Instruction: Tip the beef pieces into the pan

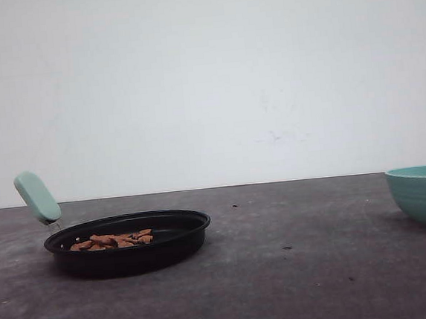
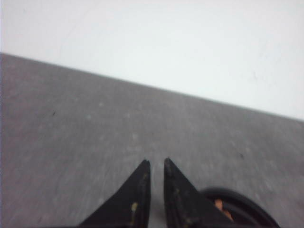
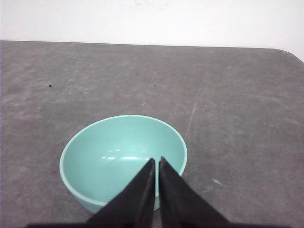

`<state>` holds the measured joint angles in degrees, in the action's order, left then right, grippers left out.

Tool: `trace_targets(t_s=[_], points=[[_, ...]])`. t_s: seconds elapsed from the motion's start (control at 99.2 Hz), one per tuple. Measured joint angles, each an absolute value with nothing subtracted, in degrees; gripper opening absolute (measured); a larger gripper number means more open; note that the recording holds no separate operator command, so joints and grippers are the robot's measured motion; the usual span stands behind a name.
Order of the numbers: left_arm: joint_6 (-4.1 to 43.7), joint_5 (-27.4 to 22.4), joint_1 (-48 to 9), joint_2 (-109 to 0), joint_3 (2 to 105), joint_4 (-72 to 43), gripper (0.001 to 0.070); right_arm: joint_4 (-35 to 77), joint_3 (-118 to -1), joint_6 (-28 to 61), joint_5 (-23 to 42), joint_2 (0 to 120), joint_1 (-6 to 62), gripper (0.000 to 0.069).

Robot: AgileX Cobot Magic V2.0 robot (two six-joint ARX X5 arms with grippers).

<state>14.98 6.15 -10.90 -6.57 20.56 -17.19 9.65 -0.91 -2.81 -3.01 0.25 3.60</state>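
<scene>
The pan [image 1: 128, 241] sits on the dark grey desk [image 1: 283, 273] toward the left in the front view, its mint-green handle [image 1: 37, 197] angled up and to the left. The beef pieces [image 1: 113, 241] lie in a loose heap inside it, on the left part of its floor. A teal bowl [image 1: 425, 195] stands well apart at the right edge of the desk, with bare desk between it and the pan apart from a few dark specks. A plain white wall [image 1: 206, 78] rises behind.

In the left wrist view, the left gripper [image 2: 156, 162] hangs over bare desk, its 2 jaws nearly together with a thin slit between the tips and nothing held; the pan's rim [image 2: 247, 202] and an orange piece [image 2: 218, 204] show just beside them.

In the right wrist view, the right gripper [image 3: 156, 160] hovers above the bowl [image 3: 118, 142], jaws almost touching and holding nothing. The bowl's inside shows bare.
</scene>
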Motion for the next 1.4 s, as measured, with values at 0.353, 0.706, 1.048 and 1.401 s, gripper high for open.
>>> trace_targets(t_s=[0.353, 0.706, 1.048, 1.401], points=[[15.0, 6.3, -6.0, -0.3, 7.3, -18.1, 0.0025, 9.6, -0.9, -2.8, -3.0, 0.3, 3.6, 0.0007], [14.8, 6.6, -6.1, -0.2, 6.0, -24.0, 0.0025, 9.6, -0.9, -2.8, -3.0, 0.3, 3.6, 0.0007], [14.8, 6.6, -6.1, -0.2, 6.0, -24.0, 0.0025, 9.6, -0.9, -2.8, -3.0, 0.3, 3.6, 0.0007], [14.8, 6.6, -6.1, -0.2, 6.0, -24.0, 0.0025, 9.6, -0.9, -2.8, -3.0, 0.3, 3.6, 0.0007]])
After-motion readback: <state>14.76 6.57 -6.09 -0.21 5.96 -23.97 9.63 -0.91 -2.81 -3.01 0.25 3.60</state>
